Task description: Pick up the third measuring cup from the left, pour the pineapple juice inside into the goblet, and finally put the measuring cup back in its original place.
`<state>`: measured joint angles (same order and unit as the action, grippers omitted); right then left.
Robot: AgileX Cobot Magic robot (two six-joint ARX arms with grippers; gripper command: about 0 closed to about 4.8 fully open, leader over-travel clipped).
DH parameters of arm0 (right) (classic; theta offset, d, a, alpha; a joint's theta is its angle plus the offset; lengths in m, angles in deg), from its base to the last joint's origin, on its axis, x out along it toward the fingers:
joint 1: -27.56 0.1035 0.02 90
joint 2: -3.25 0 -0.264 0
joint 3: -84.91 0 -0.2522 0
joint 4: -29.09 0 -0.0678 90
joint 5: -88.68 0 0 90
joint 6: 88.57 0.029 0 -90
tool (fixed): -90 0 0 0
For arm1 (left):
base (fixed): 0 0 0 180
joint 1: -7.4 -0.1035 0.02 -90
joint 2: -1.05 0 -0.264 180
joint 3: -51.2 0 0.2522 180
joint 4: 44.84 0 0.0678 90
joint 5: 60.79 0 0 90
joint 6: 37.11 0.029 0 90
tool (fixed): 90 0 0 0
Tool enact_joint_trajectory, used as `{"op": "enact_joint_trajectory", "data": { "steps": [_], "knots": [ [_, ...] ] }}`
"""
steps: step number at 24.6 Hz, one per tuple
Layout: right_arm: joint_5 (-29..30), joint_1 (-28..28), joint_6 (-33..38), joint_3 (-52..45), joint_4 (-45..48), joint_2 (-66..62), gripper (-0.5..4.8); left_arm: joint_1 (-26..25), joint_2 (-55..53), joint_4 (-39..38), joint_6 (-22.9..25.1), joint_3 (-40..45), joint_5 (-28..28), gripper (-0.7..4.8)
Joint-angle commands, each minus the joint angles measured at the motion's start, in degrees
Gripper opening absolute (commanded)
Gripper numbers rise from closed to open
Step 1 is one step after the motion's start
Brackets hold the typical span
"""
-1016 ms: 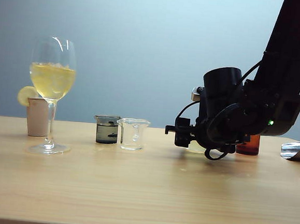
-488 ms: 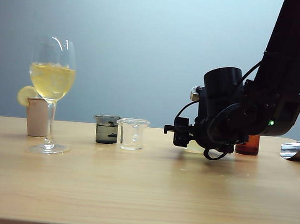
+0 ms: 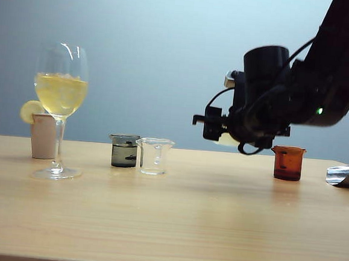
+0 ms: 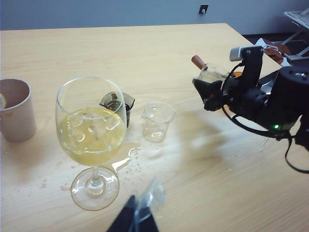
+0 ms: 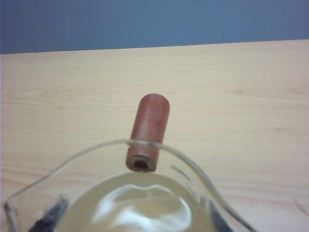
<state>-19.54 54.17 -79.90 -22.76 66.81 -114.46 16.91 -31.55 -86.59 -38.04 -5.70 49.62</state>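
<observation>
right tool [image 3: 218, 133]: clamped on third measuring cup [image 4: 213, 75], off table | left tool [image 4: 140, 215]: pressed together, empty

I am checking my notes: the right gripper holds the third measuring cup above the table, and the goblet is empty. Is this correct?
Not quite: the goblet is not empty; the exterior view shows pale yellow liquid in its bowl. The rest holds: the right gripper holds the third measuring cup above the table.

Beige cup [image 3: 43, 135] w/ lemon slice [image 3: 30, 110] far left of amber beaker [image 3: 287, 162]; dark beaker [image 3: 124, 151] & clear beaker [image 3: 154, 156] between.
</observation>
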Motion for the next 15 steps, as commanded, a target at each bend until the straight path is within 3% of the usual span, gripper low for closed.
{"op": "enact_joint_trajectory", "data": {
  "steps": [1,8,15],
  "knots": [
    [2.58,0.07,-0.13,0.26,-1.05,5.33,-0.01,-0.07,0.11,1.55,0.24,-0.22,0.17,-0.05],
    [6.14,0.07,-0.13,1.09,-6.78,14.23,-0.01,-0.07,0.11,2.62,0.02,-0.22,-0.59,-0.05],
    [19.08,0.33,-0.11,11.43,-20.72,17.4,-0.01,-0.07,0.11,4.42,-2.71,-0.22,-3.76,-0.05]
  ]
}}
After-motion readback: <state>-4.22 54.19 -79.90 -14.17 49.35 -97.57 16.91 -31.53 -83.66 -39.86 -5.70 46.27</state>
